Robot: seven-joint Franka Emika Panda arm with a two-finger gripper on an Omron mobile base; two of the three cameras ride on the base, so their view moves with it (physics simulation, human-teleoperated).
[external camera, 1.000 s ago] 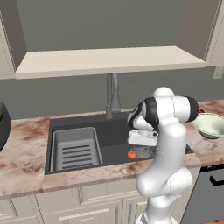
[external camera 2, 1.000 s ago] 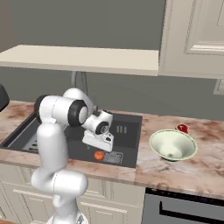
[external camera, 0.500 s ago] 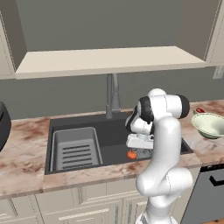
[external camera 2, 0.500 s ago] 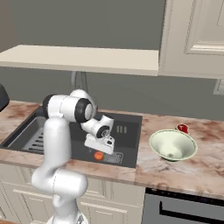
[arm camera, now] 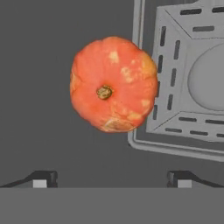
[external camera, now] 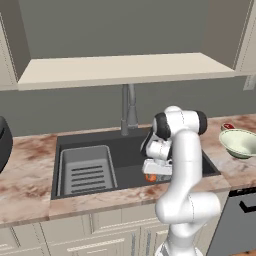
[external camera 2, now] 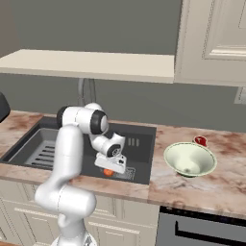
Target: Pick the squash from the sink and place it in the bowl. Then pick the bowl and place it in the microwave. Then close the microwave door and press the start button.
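Observation:
The squash (arm camera: 113,84), small, round and orange, lies on the dark floor of the sink (external camera: 127,150) beside the square drain grate (arm camera: 190,78). My gripper (arm camera: 111,179) hangs above and a little to one side of it, open, with its two fingertips spread wider than the squash and nothing between them. From the base views the hand is low inside the basin, and the squash (external camera: 150,177) (external camera 2: 108,172) peeks out just under the gripper (external camera: 154,172) (external camera 2: 111,168). The pale green bowl (external camera: 241,142) (external camera 2: 189,160) stands empty on the counter right of the sink. The microwave is out of view.
A grey slotted rack (external camera: 87,170) fills the left half of the sink and the tall faucet (external camera: 129,107) rises behind it. A small red object (external camera 2: 200,141) sits behind the bowl. A beige shelf (external camera: 125,67) overhangs the counter.
The hand has come down into the basin toward the squash and now hovers close over it. The jaws have stayed wide open.

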